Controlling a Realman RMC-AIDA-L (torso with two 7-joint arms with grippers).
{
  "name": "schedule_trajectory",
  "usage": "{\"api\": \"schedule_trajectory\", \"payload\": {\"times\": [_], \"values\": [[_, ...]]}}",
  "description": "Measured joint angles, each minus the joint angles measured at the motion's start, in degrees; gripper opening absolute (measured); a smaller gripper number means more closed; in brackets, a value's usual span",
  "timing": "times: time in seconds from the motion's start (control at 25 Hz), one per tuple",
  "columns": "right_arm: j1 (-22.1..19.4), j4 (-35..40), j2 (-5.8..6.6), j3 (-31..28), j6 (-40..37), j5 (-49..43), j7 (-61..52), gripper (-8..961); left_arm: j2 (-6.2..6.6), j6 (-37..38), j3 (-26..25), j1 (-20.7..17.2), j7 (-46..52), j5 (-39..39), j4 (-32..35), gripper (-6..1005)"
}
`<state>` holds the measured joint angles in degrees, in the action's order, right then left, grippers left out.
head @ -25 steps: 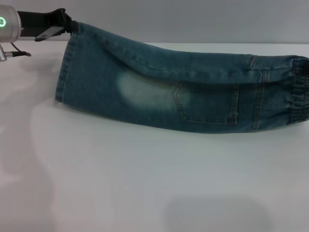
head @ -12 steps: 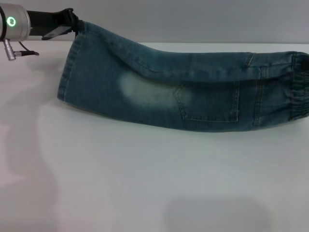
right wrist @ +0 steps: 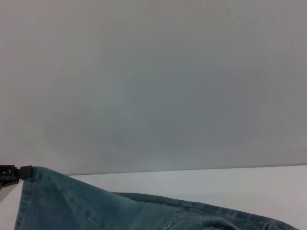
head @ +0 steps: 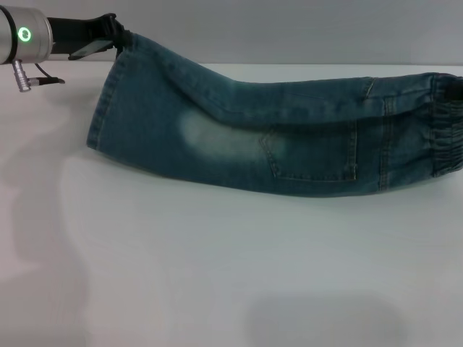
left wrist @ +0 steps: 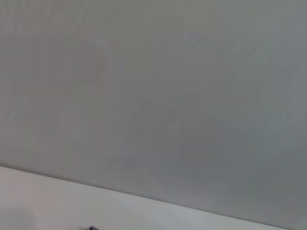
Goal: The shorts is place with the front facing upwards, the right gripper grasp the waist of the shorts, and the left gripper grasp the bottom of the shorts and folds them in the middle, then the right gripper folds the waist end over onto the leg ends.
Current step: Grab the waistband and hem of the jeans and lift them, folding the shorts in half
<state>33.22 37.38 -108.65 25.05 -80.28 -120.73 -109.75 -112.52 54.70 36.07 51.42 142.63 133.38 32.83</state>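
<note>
The blue-green denim shorts, folded lengthwise, stretch across the table from left to right, with a pale faded patch and a stitched pocket facing me. My left gripper is shut on the upper corner of the leg ends at the far left and holds it raised. The ruffled waist reaches the right edge of the head view. There only a dark bit of my right gripper shows, at the waist's top edge. The right wrist view shows the shorts from the side, with the left gripper on their corner.
The white table spreads wide in front of the shorts. A grey wall stands behind it. The left arm's silver wrist with a green light hangs over the table's far left corner.
My left gripper has moved to the right with the leg-end corner. The waist end has risen slightly and slid a little to the left.
</note>
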Motion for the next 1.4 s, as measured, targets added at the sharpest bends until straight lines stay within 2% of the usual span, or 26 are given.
{"api": "schedule_trajectory", "payload": {"times": [0.08, 0.28, 0.52, 0.96, 1.16, 1.4], "values": [[0.0, -0.02, -0.09, -0.06, -0.15, 0.03, 0.08, 4, -0.11, -0.52, -0.01, 0.0, -0.1, -0.01, 0.0, 91], [0.0, -0.04, -0.46, -0.24, -0.48, 0.06, 0.14, 4, -0.86, -2.4, 0.26, 0.0, -0.31, 0.23, 0.15, 193], [-0.13, 0.21, -0.71, -0.06, -0.65, 1.23, 0.16, 4, -1.07, -3.23, 1.37, 0.0, -0.68, 0.09, 0.35, 316], [0.65, 2.1, -0.42, -0.18, 1.7, 2.43, -0.31, 5, -1.63, -3.42, 1.38, -0.1, -2.04, 0.02, 0.35, 765], [1.26, 0.77, -0.51, 0.14, 6.71, 2.3, -0.93, 26, -1.64, -3.17, 1.38, -0.32, -2.04, 0.02, 0.4, 832], [2.47, -2.53, -0.64, 0.37, 13.11, 2.02, -1.08, 50, -1.64, -3.36, 1.37, -0.44, -2.1, 0.03, 0.38, 832]]}}
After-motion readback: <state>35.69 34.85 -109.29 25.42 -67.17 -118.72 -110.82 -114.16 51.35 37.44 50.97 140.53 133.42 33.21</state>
